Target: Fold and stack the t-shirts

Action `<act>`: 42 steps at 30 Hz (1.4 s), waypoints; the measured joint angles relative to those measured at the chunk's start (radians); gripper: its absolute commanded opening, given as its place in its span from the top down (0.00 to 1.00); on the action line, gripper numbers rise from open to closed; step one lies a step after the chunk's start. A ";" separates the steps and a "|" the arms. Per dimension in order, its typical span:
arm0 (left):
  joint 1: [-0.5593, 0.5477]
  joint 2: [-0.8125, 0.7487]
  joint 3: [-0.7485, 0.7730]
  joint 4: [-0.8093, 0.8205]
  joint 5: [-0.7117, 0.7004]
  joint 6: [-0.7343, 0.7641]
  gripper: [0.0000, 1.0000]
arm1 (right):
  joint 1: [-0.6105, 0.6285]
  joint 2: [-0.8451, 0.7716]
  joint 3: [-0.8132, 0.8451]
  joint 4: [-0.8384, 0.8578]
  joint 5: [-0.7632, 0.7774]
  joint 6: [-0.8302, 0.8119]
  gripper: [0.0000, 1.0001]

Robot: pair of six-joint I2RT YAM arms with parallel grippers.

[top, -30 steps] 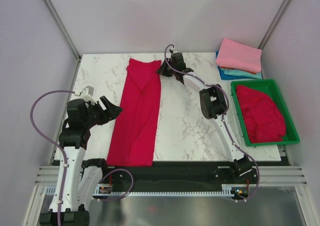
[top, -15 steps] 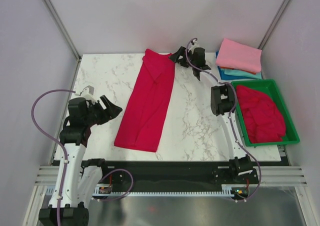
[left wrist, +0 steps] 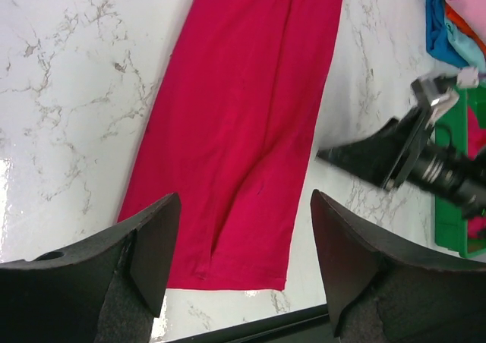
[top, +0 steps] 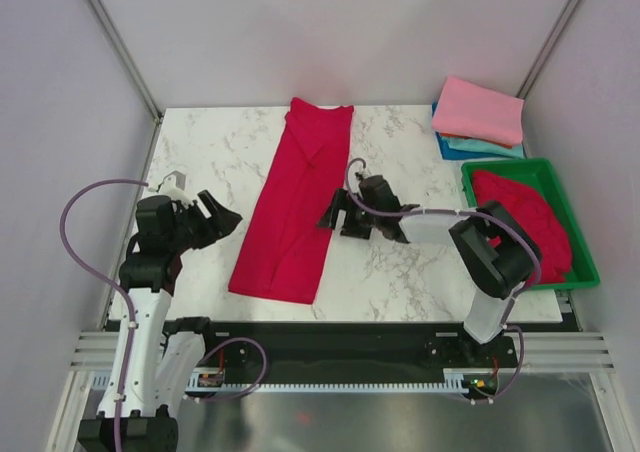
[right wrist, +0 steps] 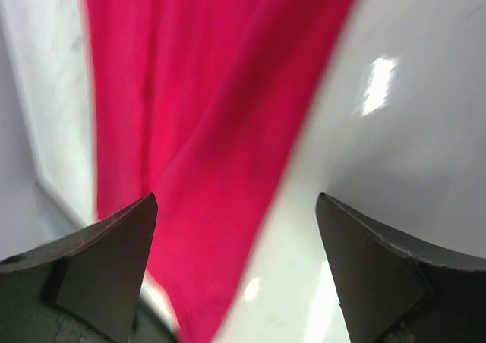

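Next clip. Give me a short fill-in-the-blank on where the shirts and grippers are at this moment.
1. The folded stack in the far corner has a ____ shirt on top.
2. The heap of red shirts lies in a green ____.
3. The left gripper and right gripper are both ____ and hold nothing.
4. The long red shirt lies flat on the ____, between the two grippers.

Missing words: pink; tray; open; table.

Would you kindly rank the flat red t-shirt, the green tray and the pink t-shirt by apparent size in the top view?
Largest, too close to rank: flat red t-shirt and green tray. They look about alike in area, the shirt longer, the tray wider.
Smallest: pink t-shirt, clearly.
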 measured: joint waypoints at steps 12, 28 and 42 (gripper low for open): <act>0.000 -0.058 0.000 0.000 0.001 0.000 0.23 | 0.381 -0.111 -0.232 0.164 0.123 0.249 0.22; -0.003 -0.066 0.000 0.001 0.002 0.000 0.24 | 0.607 -0.222 -0.310 0.046 0.296 0.388 0.28; -0.080 -0.090 -0.001 0.000 -0.019 -0.001 0.27 | 0.541 -0.327 -0.438 0.013 0.351 0.364 1.00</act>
